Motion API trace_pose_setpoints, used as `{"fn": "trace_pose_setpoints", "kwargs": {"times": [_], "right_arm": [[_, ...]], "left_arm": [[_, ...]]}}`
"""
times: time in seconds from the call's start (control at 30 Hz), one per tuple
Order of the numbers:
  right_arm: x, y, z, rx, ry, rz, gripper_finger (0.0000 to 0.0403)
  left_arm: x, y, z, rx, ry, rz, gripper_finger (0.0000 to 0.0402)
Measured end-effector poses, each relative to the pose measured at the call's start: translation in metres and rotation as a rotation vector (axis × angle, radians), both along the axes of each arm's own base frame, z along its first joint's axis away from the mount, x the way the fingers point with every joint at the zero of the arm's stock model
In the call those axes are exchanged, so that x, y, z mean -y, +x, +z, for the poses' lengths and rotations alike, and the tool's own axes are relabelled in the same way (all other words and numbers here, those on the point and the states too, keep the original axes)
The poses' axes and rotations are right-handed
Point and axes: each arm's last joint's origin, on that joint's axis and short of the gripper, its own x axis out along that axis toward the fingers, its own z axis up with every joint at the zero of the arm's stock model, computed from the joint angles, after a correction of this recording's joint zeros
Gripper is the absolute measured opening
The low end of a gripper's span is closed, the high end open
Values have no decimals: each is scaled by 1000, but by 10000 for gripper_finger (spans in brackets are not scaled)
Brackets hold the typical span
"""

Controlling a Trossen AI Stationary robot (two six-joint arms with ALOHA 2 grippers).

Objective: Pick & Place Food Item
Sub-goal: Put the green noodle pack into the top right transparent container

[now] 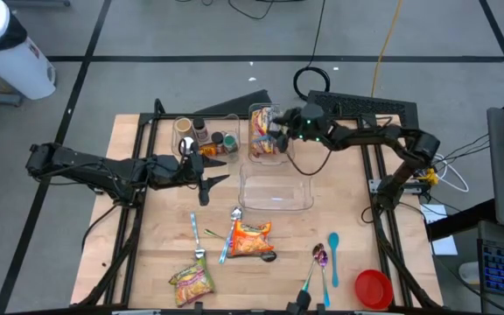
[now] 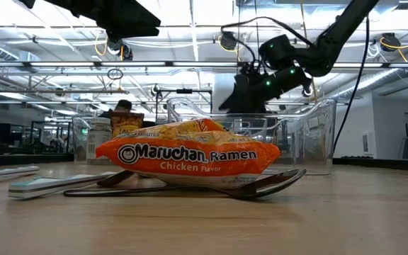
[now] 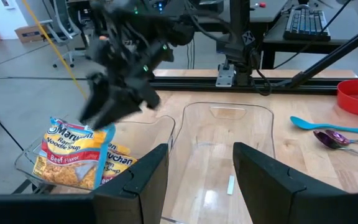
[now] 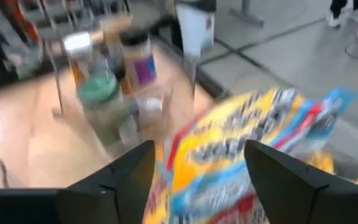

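Observation:
A yellow and blue beef ramen packet (image 3: 73, 155) stands on edge, tilted, in a clear bin (image 1: 265, 147) at the table's far middle, with another packet behind it. My right gripper (image 1: 276, 133) is open just above it. In the right wrist view its fingers stand on either side of the packet (image 4: 260, 137). An empty clear bin (image 1: 274, 188) sits nearer the table's middle. My left gripper (image 1: 215, 172) is open and empty to the left of that bin, pointing toward it (image 3: 229, 124). My right gripper comes at the beef packet's top edge (image 3: 98, 129) slanting down from the table's right. Its fingers are wide apart around the packet. I cannot tell whether they touch it.
Several jars (image 1: 204, 136) stand left of the filled bin. An orange chicken ramen packet (image 1: 250, 238) lies on spoons near the table's middle front. Another packet (image 1: 191, 280), a blue spoon (image 1: 332, 254) and a red bowl (image 1: 373, 287) lie along the near edge.

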Motion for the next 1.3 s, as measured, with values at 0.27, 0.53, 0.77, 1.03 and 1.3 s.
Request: {"fn": "trace_pose_setpoints", "kwargs": {"times": [0.27,0.53,0.77,1.03,1.3], "right_arm": [[-4,5,-22,-129,-17,-7,171],[1,5,-21,-140,-103,-91,112],[-14,5,7,-73,-146,-53,112],[-63,4,43,-42,-162,146,158],[-120,-11,61,-94,-117,356,172]], "left_arm": [[0,0,0,2,-5,1,189],[0,0,0,5,-20,4,189],[0,0,0,5,-22,5,189],[0,0,0,5,-25,-3,189],[27,-6,-13,-160,-273,-467,189]]}}
